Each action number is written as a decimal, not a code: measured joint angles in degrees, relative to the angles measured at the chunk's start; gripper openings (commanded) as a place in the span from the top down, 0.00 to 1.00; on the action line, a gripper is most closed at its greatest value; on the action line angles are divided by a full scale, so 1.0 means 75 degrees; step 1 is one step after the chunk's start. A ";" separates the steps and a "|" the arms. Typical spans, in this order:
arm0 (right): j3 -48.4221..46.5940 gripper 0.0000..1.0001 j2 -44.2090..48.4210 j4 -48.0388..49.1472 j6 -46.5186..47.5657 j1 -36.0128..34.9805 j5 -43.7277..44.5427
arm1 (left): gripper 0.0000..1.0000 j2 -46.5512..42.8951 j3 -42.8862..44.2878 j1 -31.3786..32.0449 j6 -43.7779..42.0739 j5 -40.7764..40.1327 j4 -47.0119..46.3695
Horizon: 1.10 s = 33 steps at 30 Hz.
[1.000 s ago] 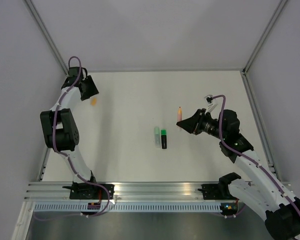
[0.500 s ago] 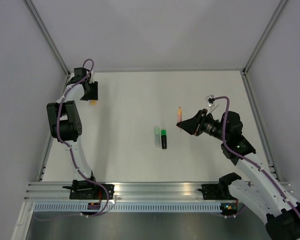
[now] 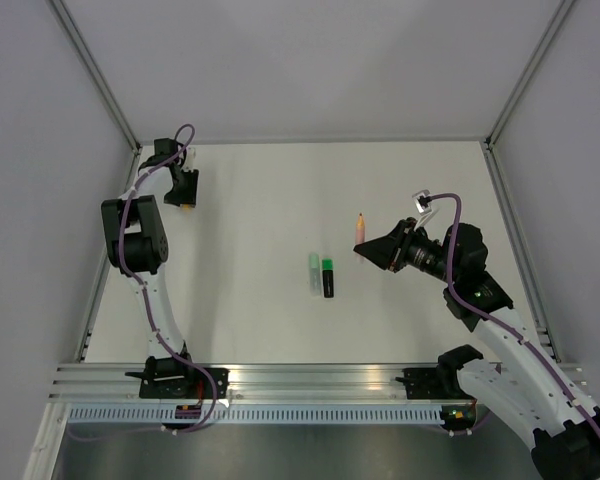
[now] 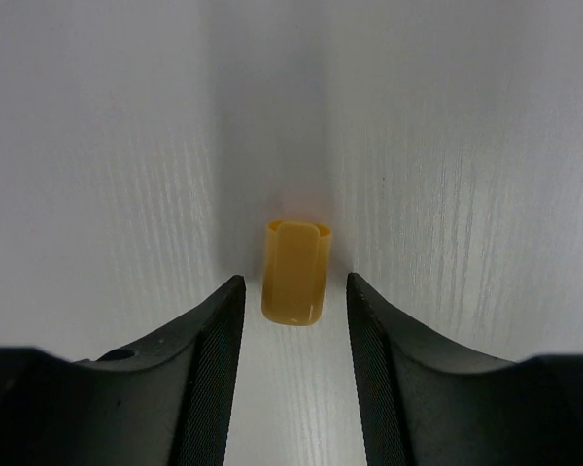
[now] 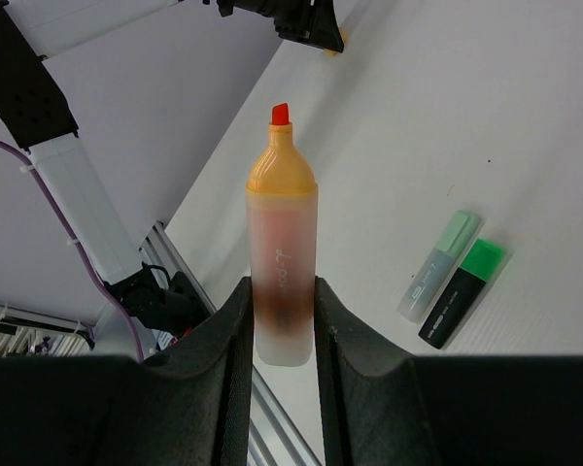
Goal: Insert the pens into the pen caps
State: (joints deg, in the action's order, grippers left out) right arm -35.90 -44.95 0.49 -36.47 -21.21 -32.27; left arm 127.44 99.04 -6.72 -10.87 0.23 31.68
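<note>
Mid-frame, a pale mint green plastic marker (image 3: 314,272) and a black, green-ended marker (image 3: 328,279) lie side by side on the white desk (image 3: 250,310). Just right of them, the right fingers (image 5: 223,374) pinch a salmon orange plastic marker (image 5: 282,262). Upper left, the left fingers (image 4: 206,374) stand spread either side of a tiny orange plastic cap (image 4: 295,272) lying on the desk.

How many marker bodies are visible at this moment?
3. The salmon orange marker is clamped in the right gripper; the mint marker and the black marker lie side by side on the table. None seems hidden.
</note>
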 measured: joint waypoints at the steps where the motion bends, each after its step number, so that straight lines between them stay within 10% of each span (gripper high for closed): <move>1: 0.0000 1.00 0.0003 0.0000 0.0000 0.0000 0.0000 | 0.49 0.0009 0.0003 0.0000 -0.0032 0.0000 0.0000; 16: 0.0000 1.00 0.0003 -0.0003 0.0009 0.0000 0.0026 | 0.94 0.0052 0.0052 0.0405 -0.0635 0.0248 0.0108; 33: 0.0000 1.00 -0.0239 -0.0012 0.0096 0.0000 0.0318 | 0.93 -0.3960 -0.3888 0.3841 -0.4759 0.2801 0.1192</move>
State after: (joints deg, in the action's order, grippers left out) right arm -35.90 -46.74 0.40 -35.75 -21.21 -29.89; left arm 97.73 69.89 22.09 -46.57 21.23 40.62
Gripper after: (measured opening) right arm 0.322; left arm 0.324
